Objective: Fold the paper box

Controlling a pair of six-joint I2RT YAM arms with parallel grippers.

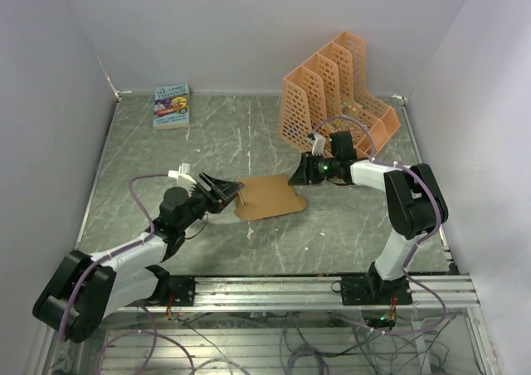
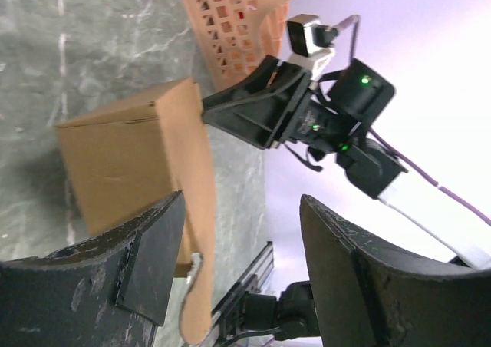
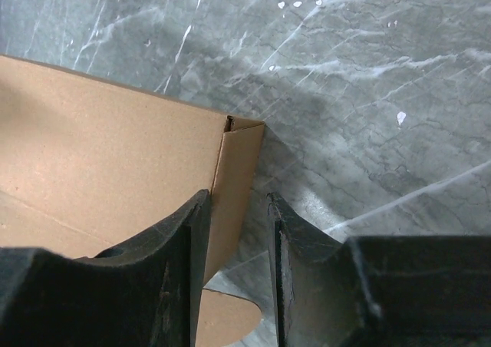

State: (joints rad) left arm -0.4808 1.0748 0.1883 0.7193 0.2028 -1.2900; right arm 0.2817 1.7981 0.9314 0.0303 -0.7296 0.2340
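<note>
The tan paper box (image 1: 267, 197) lies mid-table, partly folded with one side wall raised. My left gripper (image 1: 232, 192) is at its left edge, open wide. In the left wrist view the box (image 2: 130, 155) lies ahead, and its rounded flap (image 2: 196, 285) stands between the fingers, close to the left finger (image 2: 146, 262). My right gripper (image 1: 296, 176) is at the box's right corner. In the right wrist view its gripper (image 3: 238, 205) is open a narrow gap, with the box's (image 3: 100, 147) upright side wall (image 3: 238, 170) between the fingers, near the left one.
An orange perforated file rack (image 1: 336, 93) stands at the back right, just behind my right arm; it shows in the left wrist view (image 2: 238, 17) too. A small colourful book (image 1: 172, 105) lies at the back left. A metal rail (image 1: 315, 288) runs along the near edge.
</note>
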